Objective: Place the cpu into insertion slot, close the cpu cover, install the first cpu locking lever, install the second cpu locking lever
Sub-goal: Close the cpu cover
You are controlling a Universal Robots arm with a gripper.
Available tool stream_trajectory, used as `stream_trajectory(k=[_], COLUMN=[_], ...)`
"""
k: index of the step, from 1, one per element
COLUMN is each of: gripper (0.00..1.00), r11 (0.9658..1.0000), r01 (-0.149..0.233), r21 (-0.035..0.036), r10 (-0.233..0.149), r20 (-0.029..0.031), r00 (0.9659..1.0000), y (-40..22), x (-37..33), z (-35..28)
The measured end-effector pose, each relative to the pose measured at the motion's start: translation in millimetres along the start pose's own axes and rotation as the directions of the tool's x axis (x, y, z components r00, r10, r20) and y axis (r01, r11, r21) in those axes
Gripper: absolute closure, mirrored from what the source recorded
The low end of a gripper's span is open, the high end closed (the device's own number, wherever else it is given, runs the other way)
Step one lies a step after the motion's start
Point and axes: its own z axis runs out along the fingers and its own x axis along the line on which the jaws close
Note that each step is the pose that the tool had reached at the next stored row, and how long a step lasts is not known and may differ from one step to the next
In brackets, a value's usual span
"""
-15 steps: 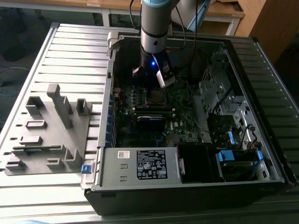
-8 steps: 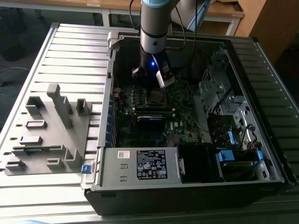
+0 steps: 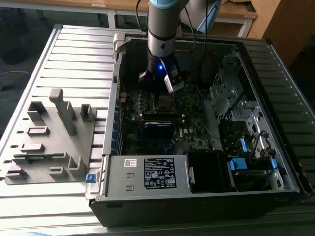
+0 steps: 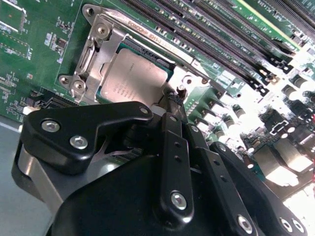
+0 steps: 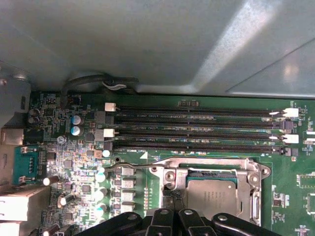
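With my gripper (image 4: 173, 103) pinched narrow at the cpu cover's (image 4: 96, 49) corner, I fear the locking lever (image 5: 133, 165) may slip free — and spring up.

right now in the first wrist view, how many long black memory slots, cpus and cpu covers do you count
memory slots: 4
cpu: 1
cpu cover: 1
total: 6
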Motion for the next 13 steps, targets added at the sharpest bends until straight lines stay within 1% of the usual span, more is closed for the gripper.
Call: stream_trajectory(k=[4,13], gripper=[0.89,0.89], r11=[1.0,1.0], r01=[0.0,0.0], r21=[0.0005,0.0], r10=[0.0,0.0], r20=[-0.0004,0.0], r00=[1.0,1.0], y=[-0.2,-0.1], x=[0.1,0.0], z=[1.3,1.7])
